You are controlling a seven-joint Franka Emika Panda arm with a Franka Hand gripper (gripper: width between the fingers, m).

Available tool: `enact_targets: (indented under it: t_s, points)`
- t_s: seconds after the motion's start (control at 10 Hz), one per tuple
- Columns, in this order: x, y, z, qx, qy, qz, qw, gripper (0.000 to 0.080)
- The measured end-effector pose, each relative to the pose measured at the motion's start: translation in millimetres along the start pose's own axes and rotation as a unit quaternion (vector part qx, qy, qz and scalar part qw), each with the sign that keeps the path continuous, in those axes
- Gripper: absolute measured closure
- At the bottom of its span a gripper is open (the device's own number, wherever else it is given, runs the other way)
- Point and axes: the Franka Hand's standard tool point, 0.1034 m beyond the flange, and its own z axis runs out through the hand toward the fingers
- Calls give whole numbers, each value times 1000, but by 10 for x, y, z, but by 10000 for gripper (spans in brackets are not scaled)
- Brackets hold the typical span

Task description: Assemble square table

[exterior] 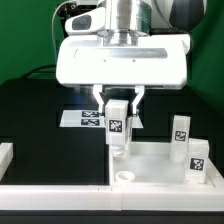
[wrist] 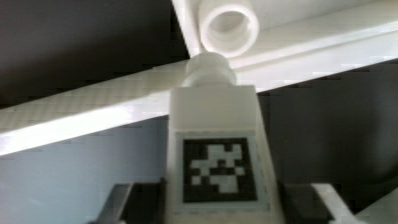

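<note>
My gripper (exterior: 118, 112) is shut on a white tag-marked leg block (exterior: 117, 125) and holds it upright over the near corner of the square table's slab (exterior: 160, 172), on the exterior view's left. The leg's narrow lower end hangs just above the raised rim. It stops short of the round corner socket (exterior: 124, 177). In the wrist view the leg (wrist: 217, 120) fills the middle between my gripper (wrist: 222, 205) fingers (wrist: 329, 205), its tip pointing toward the socket (wrist: 228, 25) on the slab (wrist: 329, 55).
Two more leg blocks (exterior: 180, 128) (exterior: 198, 160) stand on the slab at the exterior view's right. The marker board (exterior: 85, 118) lies on the black table behind the gripper. A long white border bar (exterior: 60, 198) runs along the front edge.
</note>
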Motion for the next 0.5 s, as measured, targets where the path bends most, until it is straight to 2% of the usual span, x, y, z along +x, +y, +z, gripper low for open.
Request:
enact_targets:
  t_s: [0.5]
  points:
    - [-98,-68,250,-7,4,2,1000,509]
